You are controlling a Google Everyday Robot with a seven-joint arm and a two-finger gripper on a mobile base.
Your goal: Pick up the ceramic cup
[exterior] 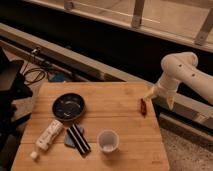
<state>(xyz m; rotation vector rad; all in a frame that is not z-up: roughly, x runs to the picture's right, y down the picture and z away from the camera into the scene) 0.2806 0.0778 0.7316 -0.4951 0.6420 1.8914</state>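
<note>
Hovering off the bench's (125, 107) right edge, jaws apart and empty, the gripper (160, 96) seemed mid-approach; it next needed to straddle the ceramic cup (108, 140) by the front edge.

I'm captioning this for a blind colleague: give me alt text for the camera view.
A white cup stands near the front of a wooden table, with the robot's open, empty gripper off by the table's right edge, apart from it. A dark bowl and a white tube lie left of the cup.
</note>
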